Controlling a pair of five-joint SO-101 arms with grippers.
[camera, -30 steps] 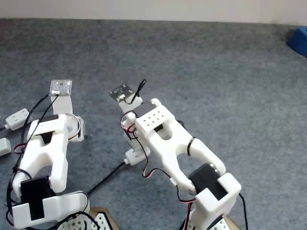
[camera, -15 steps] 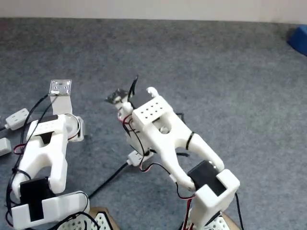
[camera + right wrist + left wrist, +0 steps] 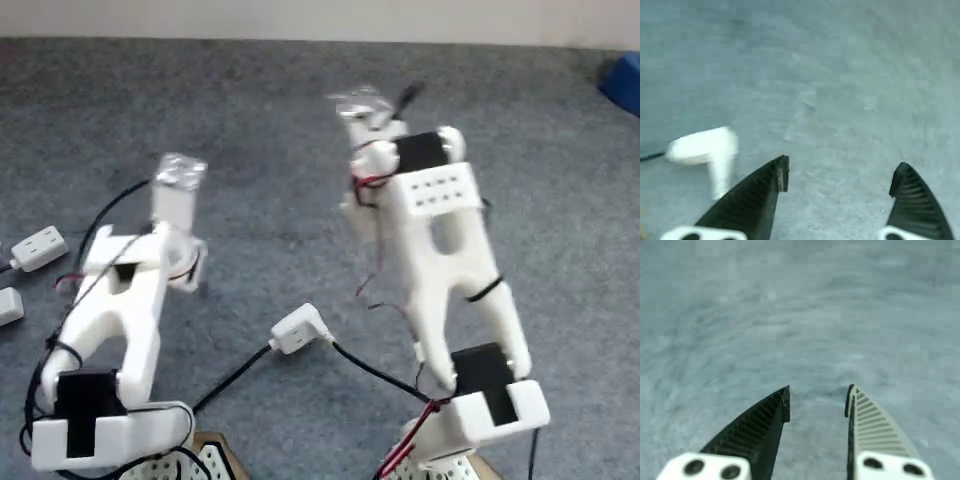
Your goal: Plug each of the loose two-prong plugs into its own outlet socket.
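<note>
A white outlet socket with a plug (image 3: 300, 328) pushed into it lies on the grey carpet between the two arms, with a black cable (image 3: 228, 377) trailing toward the near edge. In the right wrist view the plug (image 3: 705, 147) lies beside and apart from my right gripper (image 3: 840, 172), which is open and holds nothing. My left gripper (image 3: 817, 395) is also open over bare carpet. A white outlet socket (image 3: 38, 247) sits at the far left, and a second white block (image 3: 8, 305) lies just nearer. The left arm (image 3: 120, 300) stands between these and the plug.
The right arm (image 3: 440, 230) stretches toward the far side of the carpet. A blue object (image 3: 622, 85) sits at the far right edge. A black cable (image 3: 375, 372) runs from the plug toward the right arm's base.
The right arm has swung right and stretched farther away, uncovering the white plug it stood over. The left arm has shifted slightly right.
</note>
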